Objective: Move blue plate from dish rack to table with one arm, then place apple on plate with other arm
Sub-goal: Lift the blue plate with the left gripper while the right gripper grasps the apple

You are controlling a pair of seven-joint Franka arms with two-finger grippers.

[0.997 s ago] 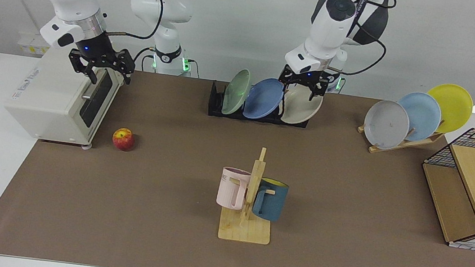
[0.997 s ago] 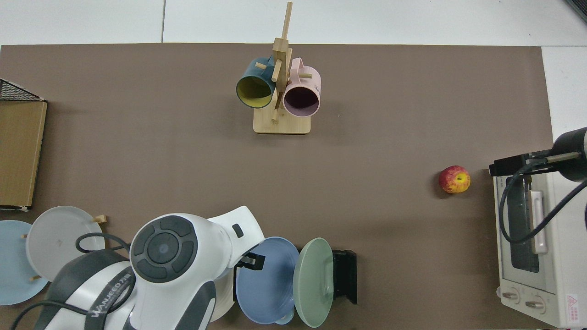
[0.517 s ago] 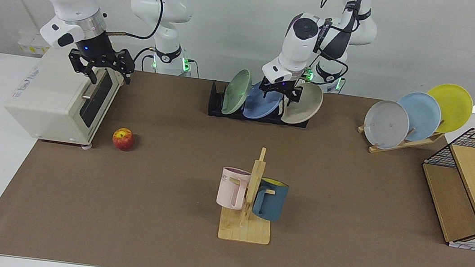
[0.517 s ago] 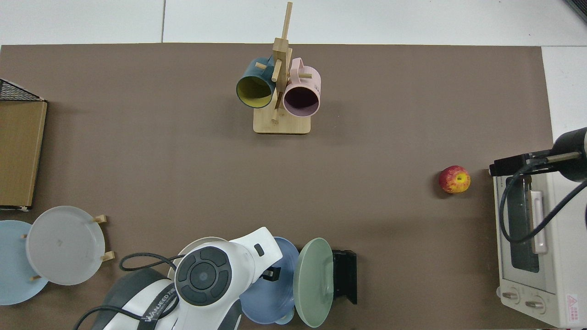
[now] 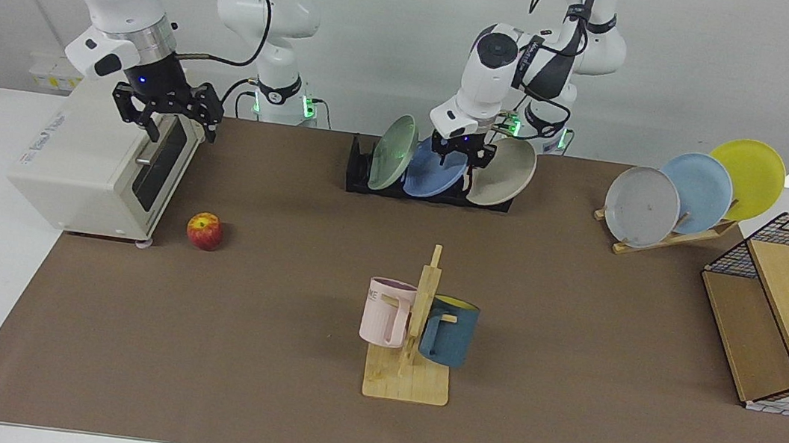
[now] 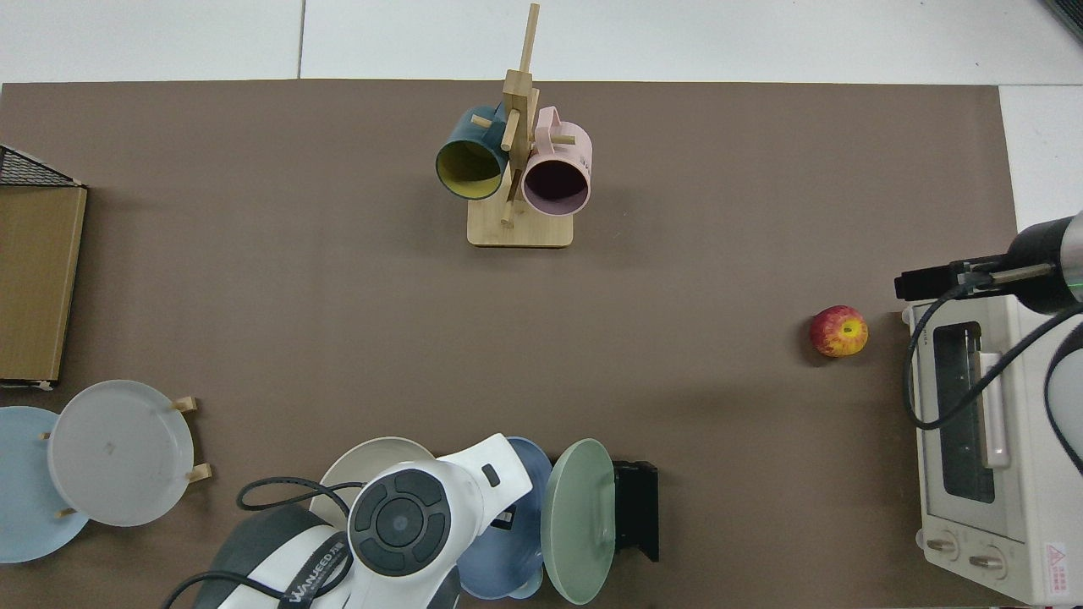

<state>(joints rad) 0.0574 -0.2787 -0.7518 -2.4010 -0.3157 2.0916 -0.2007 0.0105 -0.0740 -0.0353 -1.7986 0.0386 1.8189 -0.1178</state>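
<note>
The blue plate (image 5: pixel 437 178) stands upright in the middle slot of the black dish rack (image 5: pixel 358 172), between a green and a cream plate. My left gripper (image 5: pixel 459 157) is at the plate's top rim, open, with a finger on either side of it. In the top view the left arm's wrist covers the left edge of the blue plate (image 6: pixel 508 554) and hides the fingers. The apple (image 5: pixel 205 231) lies on the brown mat of the table (image 5: pixel 257 355), beside the toaster oven. My right gripper (image 5: pixel 166 111) hangs open above the oven, well above and behind the apple (image 6: pixel 838 331).
A green plate (image 5: pixel 393 152) and a cream plate (image 5: pixel 503 178) flank the blue one. A mug tree (image 5: pixel 415 329) with a pink and a teal mug stands mid-table. A wooden rack (image 5: pixel 722 229) holds grey, pale blue and yellow plates. There is a toaster oven (image 5: pixel 100 163) and a wire-and-wood shelf (image 5: pixel 782 314).
The left arm has swung from above the cream plate over to the blue plate and come down to its top rim. The right arm has barely shifted.
</note>
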